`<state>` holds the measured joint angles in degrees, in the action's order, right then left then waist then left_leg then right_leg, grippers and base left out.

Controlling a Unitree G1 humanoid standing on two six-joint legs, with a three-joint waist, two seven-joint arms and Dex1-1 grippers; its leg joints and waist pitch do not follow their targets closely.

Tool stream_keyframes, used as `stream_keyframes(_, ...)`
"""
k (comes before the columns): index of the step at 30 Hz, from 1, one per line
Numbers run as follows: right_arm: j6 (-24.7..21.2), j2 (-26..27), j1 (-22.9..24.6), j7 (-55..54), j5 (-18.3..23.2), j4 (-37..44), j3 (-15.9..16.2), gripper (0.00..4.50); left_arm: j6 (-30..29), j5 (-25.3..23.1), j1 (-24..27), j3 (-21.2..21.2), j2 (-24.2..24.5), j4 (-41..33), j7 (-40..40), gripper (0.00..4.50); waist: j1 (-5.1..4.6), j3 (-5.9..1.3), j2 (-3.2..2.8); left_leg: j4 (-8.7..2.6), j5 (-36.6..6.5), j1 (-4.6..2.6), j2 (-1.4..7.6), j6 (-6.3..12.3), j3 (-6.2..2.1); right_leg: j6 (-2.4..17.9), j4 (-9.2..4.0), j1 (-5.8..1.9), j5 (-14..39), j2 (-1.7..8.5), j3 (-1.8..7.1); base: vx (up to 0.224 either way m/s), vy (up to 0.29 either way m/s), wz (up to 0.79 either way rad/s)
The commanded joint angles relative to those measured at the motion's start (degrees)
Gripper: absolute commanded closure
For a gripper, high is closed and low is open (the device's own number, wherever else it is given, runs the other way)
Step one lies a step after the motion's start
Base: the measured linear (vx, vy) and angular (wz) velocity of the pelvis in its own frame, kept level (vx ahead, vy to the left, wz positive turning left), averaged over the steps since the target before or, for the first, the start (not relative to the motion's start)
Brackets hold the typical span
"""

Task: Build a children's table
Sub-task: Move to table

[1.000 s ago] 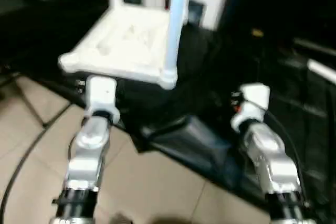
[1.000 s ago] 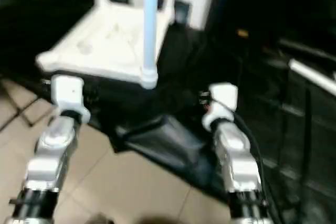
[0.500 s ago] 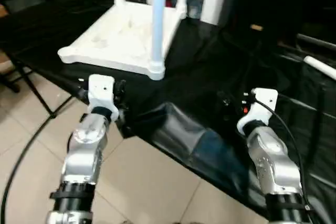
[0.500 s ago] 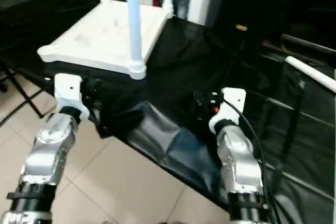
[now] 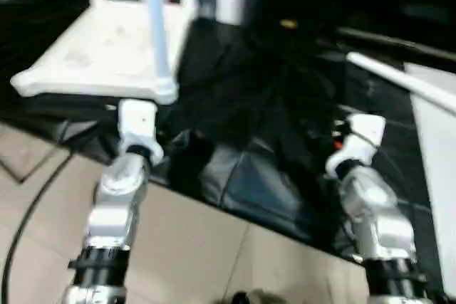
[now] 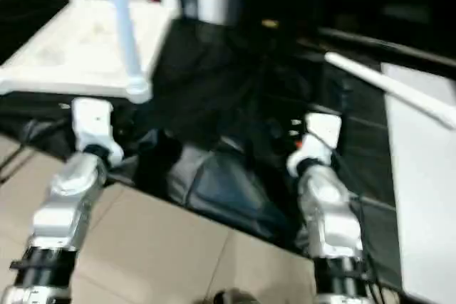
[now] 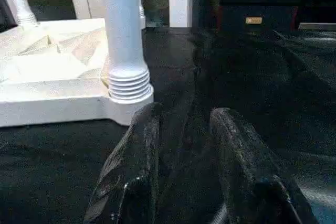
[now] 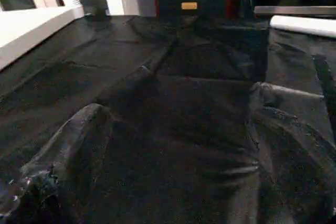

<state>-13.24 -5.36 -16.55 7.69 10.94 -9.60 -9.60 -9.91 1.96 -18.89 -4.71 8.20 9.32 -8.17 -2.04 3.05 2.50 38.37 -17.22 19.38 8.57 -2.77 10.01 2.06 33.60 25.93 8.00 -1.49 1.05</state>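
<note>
Table top (image 5: 92, 58) lies underside-up on black cloth (image 5: 249, 126), toward robot's left. One leg (image 7: 122, 30) stands upright in the near corner socket (image 7: 128, 95); further legs upright at far corners. Loose leg (image 5: 399, 83) lies on cloth at right, beside flat white board (image 6: 420, 190). Left gripper (image 7: 184, 129) just short of the socket, fingers spread, empty. Right gripper (image 8: 178, 145) low over cloth, fingers wide apart, empty

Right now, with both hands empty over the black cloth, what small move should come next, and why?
Probably swing the right hand toward the loose white leg lying on the black cloth to its far right. The table top lies underside up with a leg already seated in its near corner socket, and the right hand is open and empty.
</note>
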Motion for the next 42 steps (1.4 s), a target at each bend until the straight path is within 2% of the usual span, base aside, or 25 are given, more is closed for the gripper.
stream_keyframes(1,-0.04,-0.29,-0.96,-0.43,0.11,-0.06,-0.31,0.00,0.19,0.50,-0.16,-0.07,0.27,-0.12,-0.23,2.83,-0.21,-4.01,-0.88,-3.21,-3.89,-2.58,1.70,3.10,0.86,-0.28,-6.84,-0.75,29.68,0.53,3.64,0.014,0.020,-0.19)
stream_keyframes(3,0.04,-0.48,-0.95,-0.63,0.01,-0.18,-0.48,0.00,0.10,0.80,-0.16,0.01,0.23,-0.07,-0.73,2.83,-0.72,-3.00,-1.59,-6.29,-14.39,-8.21,7.98,4.91,0.12,-0.41,-4.13,3.09,33.24,1.53,-1.52,0.006,0.020,-0.28)
stream_keyframes(4,0.05,-0.49,-0.93,-0.68,0.00,-0.16,-0.50,0.00,0.10,0.80,-0.17,0.00,0.21,-0.06,-0.75,2.83,-0.72,-3.00,-1.59,-6.29,-14.39,-8.21,7.98,4.91,0.12,-0.41,-4.13,3.09,33.24,1.53,-1.52,0.016,0.019,-0.49)
stream_keyframes(6,0.09,-0.53,-0.75,-1.17,-0.10,0.04,-0.76,0.00,0.12,0.74,-0.33,-0.01,0.12,0.19,-0.82,2.83,0.82,-0.80,-1.13,-13.69,-30.57,-7.04,15.02,4.48,1.20,3.74,7.77,-0.53,18.18,8.22,-6.34,0.035,0.003,-0.52)
stream_keyframes(8,0.06,-0.51,-0.66,-1.50,-0.04,0.15,-1.07,0.00,0.17,0.75,-0.50,0.12,0.10,0.47,-0.93,2.83,1.02,-0.63,-0.29,-11.56,-34.56,-8.94,11.01,2.42,4.89,6.46,4.16,1.03,21.23,8.31,-5.47,0.101,-0.078,-0.41)
stream_keyframes(9,0.05,-0.52,-0.56,-1.60,0.04,0.26,-1.22,0.00,0.18,0.77,-0.57,0.23,0.09,0.58,-1.07,2.83,1.73,-3.03,3.02,0.92,-21.33,-1.53,0.07,5.23,2.92,-2.54,-4.02,-8.00,44.46,12.21,0.09,0.133,-0.090,-0.31)
stream_keyframes(10,0.06,-0.55,-0.44,-1.66,0.11,0.37,-1.36,0.00,0.18,0.80,-0.63,0.34,0.09,0.67,-1.23,2.83,4.53,-3.65,1.57,4.51,-4.54,2.32,-0.62,5.54,-2.10,2.07,-4.93,-11.76,51.31,16.63,5.56,0.146,-0.084,-0.18)
stream_keyframes(12,0.22,-0.60,-0.24,-1.92,0.11,0.45,-1.61,0.00,0.22,1.02,-0.74,0.52,0.09,0.82,-1.51,2.83,4.99,-3.69,0.87,4.67,1.48,4.21,-0.84,4.05,-4.05,6.46,-3.65,-12.38,37.08,15.24,5.14,0.154,-0.076,-0.06)
stream_keyframes(15,0.18,-0.54,0.18,-2.38,0.08,0.90,-1.84,0.00,0.08,1.29,-0.95,0.86,0.23,1.11,-2.04,2.83,4.05,-2.33,-1.70,-0.63,12.49,4.93,0.70,4.31,-4.51,11.98,-4.72,-10.30,26.10,11.14,-2.20,0.147,-0.030,0.04)
stream_keyframes(17,-0.01,-0.52,0.61,-2.55,0.22,1.50,-1.96,0.00,0.19,1.27,-1.11,1.01,0.19,1.33,-2.28,2.83,1.29,-2.91,-5.48,-8.93,-3.60,-1.31,8.67,9.45,-9.38,4.69,0.98,-8.19,22.34,5.24,-6.79,0.188,0.056,-0.19)
stream_keyframes(19,-0.14,-0.51,0.87,-2.60,0.39,2.02,-2.01,0.00,0.26,1.26,-1.22,1.11,0.15,1.47,-2.42,2.83,0.10,-4.23,-4.85,-8.72,-5.33,-7.86,10.70,18.72,-12.88,1.23,7.78,-2.05,14.03,5.54,-5.45,0.216,0.049,-0.02)
stream_keyframes(22,-0.23,-0.63,1.14,-2.71,0.48,2.39,-2.05,0.00,0.20,1.20,-1.34,1.23,0.01,1.60,-2.48,2.83,0.26,-3.57,-2.94,-9.97,0.02,-8.10,10.81,10.04,-3.69,-2.61,7.68,0.46,4.69,7.63,-5.18,0.177,0.000,-0.29)
stream_keyframes(23,-0.26,-0.65,1.25,-2.77,0.53,2.51,-2.10,0.00,0.36,1.23,-1.40,1.31,-0.06,1.73,-2.66,2.83,0.65,-3.11,-1.31,-9.18,-5.83,-7.31,7.52,9.07,-0.19,1.48,3.49,-0.73,2.08,8.63,-4.06,0.152,-0.042,-0.60)
stream_keyframes(24,-0.33,-0.67,1.37,-2.78,0.51,2.61,-2.27,0.00,0.44,1.28,-1.46,1.59,-0.05,1.92,-2.91,2.83,3.10,-2.83,1.11,-3.18,-11.03,0.89,-1.10,10.70,1.32,0.90,-3.98,-8.54,19.43,11.52,1.18,0.115,-0.112,-0.46)
stream_keyframes(26,-0.33,-0.60,1.55,-2.70,0.51,2.84,-2.40,0.00,0.66,1.34,-1.43,1.83,0.01,2.00,-2.97,2.83,3.91,-4.76,1.37,3.54,-4.50,4.47,-1.32,10.37,-1.67,6.06,-4.56,-13.65,26.14,16.88,5.80,0.135,-0.120,-0.16)
stream_keyframes(27,-0.33,-0.56,1.59,-2.70,0.49,2.92,-2.43,0.00,0.73,1.39,-1.43,1.90,0.06,2.03,-2.96,2.83,3.31,-4.69,0.91,5.37,4.29,8.48,-1.60,6.89,-3.39,8.79,-2.24,-15.16,12.07,15.01,3.40,0.183,-0.085,-0.11)
stream_keyframes(29,-0.38,-0.62,1.72,-2.63,0.45,3.12,-2.32,0.00,0.77,1.11,-1.31,2.00,0.07,1.98,-2.55,2.83,2.96,-4.55,0.46,4.23,8.75,8.25,-1.24,5.26,-3.60,11.72,-2.88,-14.10,7.32,13.98,1.66,0.174,-0.056,-0.15)
stream_keyframes(31,-0.44,-0.87,1.79,-2.53,0.39,3.25,-1.97,0.00,0.69,1.06,-1.02,1.84,-0.04,1.75,-2.40,2.83,2.43,-3.34,-3.45,-4.27,16.44,5.88,1.53,8.44,-3.61,10.68,-4.10,-11.58,12.73,9.85,-3.88,0.180,0.018,-0.09)
stream_keyframes(32,-0.45,-0.92,1.79,-2.52,0.37,3.25,-1.91,0.00,0.66,1.09,-0.98,1.80,-0.06,1.72,-2.43,2.83,0.67,-2.87,-5.87,-7.77,10.43,2.48,5.89,12.15,-7.19,5.11,0.95,-9.16,10.25,5.03,-6.32,0.192,0.051,-0.09)
stream_keyframes(33,-0.44,-1.07,1.69,-2.35,0.32,3.25,-1.67,0.00,0.59,1.06,-0.77,1.51,-0.17,1.55,-2.07,2.83,-0.74,-4.95,-6.04,-6.32,20.11,-3.47,9.51,22.11,-11.38,3.25,6.23,-4.26,9.50,5.32,-5.57,0.207,0.066,-0.15)
stream_keyframes(36,-0.24,-1.20,1.30,-2.12,0.22,3.04,-1.45,0.00,0.68,0.96,-0.46,1.22,-0.07,1.38,-1.85,2.83,-0.94,-6.16,-2.77,-1.95,72.71,-4.89,8.32,25.90,-13.19,-6.45,4.02,-0.67,-8.64,10.58,1.34,0.125,0.028,-0.12)
stream_keyframes(37,-0.18,-1.22,1.10,-2.02,0.24,2.85,-1.48,0.00,0.70,0.96,-0.37,1.17,-0.04,1.37,-1.82,2.83,-0.80,-6.21,-1.61,-1.44,70.07,-3.19,5.73,24.00,-12.26,-6.91,2.73,-1.42,-13.75,11.23,2.33,-0.052,0.049,-0.19)
stream_keyframes(38,-0.10,-1.25,0.85,-1.96,0.24,2.53,-1.53,0.00,0.71,0.78,-0.29,1.19,0.02,1.42,-1.61,2.83,0.51,-5.24,0.34,-2.11,48.56,3.66,-0.85,18.87,-7.07,-6.45,1.18,-5.81,-22.72,10.55,1.38,-0.052,0.049,-0.19)
stream_keyframes(39,-0.08,-1.25,0.70,-1.92,0.21,2.35,-1.60,0.00,0.75,0.77,-0.25,1.30,0.13,1.47,-1.40,2.83,2.06,-4.93,0.04,-2.99,24.32,4.25,-1.24,13.33,-5.04,-5.39,-0.42,-6.86,-21.21,11.17,1.05,-0.067,0.003,-0.07)
stream_keyframes(42,-0.06,-1.23,0.49,-2.08,-0.01,1.95,-1.66,0.00,0.73,0.93,-0.07,1.26,0.27,1.45,-0.90,2.83,1.56,-4.65,-0.69,-5.91,6.89,3.67,1.15,6.68,-4.40,1.86,-0.42,-7.72,-9.26,9.51,-0.55,-0.062,-0.031,-0.04)
